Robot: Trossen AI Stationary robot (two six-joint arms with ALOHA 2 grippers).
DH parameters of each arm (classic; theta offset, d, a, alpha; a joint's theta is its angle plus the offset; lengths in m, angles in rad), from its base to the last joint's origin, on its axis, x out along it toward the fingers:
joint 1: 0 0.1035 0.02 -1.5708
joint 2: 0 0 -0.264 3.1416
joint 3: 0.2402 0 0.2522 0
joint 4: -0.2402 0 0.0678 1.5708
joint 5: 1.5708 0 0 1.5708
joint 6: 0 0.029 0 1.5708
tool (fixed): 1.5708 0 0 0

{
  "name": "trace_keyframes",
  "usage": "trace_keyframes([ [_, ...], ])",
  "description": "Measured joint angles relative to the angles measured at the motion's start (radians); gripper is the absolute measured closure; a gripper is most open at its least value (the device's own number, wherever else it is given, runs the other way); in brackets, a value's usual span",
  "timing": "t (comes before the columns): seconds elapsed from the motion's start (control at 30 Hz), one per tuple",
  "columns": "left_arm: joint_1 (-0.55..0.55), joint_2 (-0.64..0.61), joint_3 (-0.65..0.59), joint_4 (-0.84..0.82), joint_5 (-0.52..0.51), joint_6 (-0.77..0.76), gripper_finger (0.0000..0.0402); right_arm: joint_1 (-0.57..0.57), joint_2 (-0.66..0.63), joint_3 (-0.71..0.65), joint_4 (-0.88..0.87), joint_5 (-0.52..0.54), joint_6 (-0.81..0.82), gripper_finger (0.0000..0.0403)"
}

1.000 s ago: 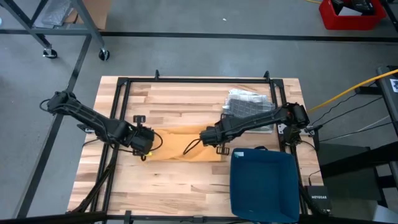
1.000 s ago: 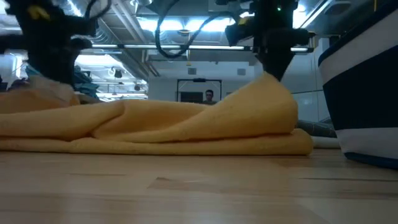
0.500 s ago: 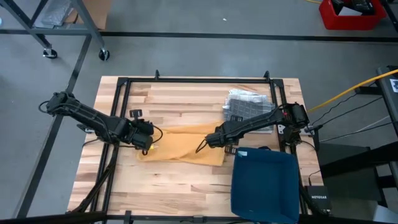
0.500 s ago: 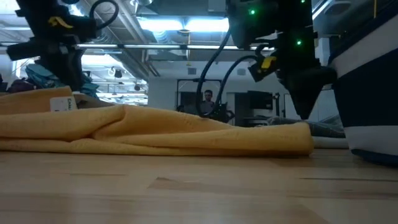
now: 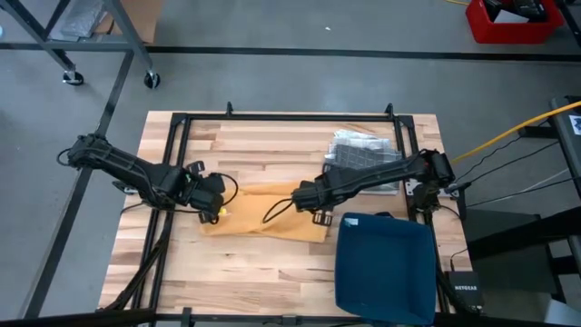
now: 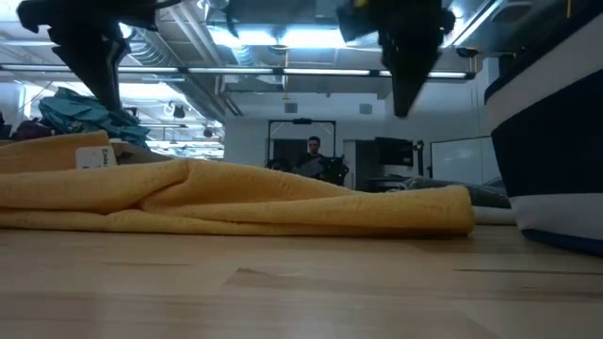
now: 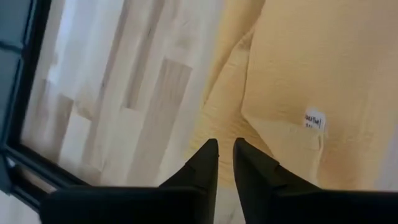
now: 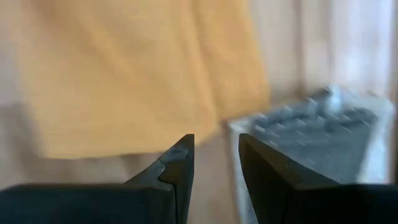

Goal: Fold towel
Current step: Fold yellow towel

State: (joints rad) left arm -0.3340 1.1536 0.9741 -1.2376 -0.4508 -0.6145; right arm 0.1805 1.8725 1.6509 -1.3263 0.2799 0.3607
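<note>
High view: yellow cloth towel (image 5: pixel 263 215) lying flat in a folded strip on the pale wooden counter (image 5: pixel 272 145), long axis running left to right between the two arms. Left tool (image 5: pixel 211 193) over the towel's left end; right tool (image 5: pixel 302 195) over its far edge, right of middle. Blue fabric bin (image 5: pixel 386 271) just beside the towel's right end, grey crumpled cloth (image 5: pixel 359 150) farther back.

Low view: towel (image 6: pixel 236 198) spread low on the counter (image 6: pixel 301 292), a white label (image 6: pixel 92 158) showing at one end. Both tools raised clear above the cloth, touching nothing.

Left wrist view: left tool (image 7: pixel 225 163) with fingers nearly pressed together, only a thin gap, nothing between them; towel (image 7: pixel 292 81) directly below and ahead, its label (image 7: pixel 315 120) in sight.

Right wrist view: right tool (image 8: pixel 216 163) with fingers spread and empty; towel (image 8: pixel 124 81) ahead, its short edge next to the grey cloth (image 8: pixel 311 134), though blurred, so probably near rather than touching.

Judged from this: each end of the long axis has its own arm nearest, the left tool better placed over a corner.
</note>
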Motion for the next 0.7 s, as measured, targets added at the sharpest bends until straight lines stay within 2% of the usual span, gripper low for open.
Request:
trace_keyframes([
  [0.17,0.0,0.002,0.0,0.0,0.032,-0.032,0.0331,0.027,0.0,0.055,0.1,-0.099,0.007,0.0274],
  [0.33,0.0,0.002,0.0,0.0,0.123,-0.066,0.0289,0.047,0.01,0.055,0.234,-0.07,0.038,0.0274],
  [0.5,-0.018,0.002,0.0,0.018,0.24,-0.131,0.0257,0.049,0.039,0.031,0.272,-0.063,0.055,0.0274],
  [0.7,-0.084,0.005,-0.001,0.1,0.254,-0.137,0.0243,0.048,0.077,-0.019,0.307,-0.068,0.065,0.0274],
])
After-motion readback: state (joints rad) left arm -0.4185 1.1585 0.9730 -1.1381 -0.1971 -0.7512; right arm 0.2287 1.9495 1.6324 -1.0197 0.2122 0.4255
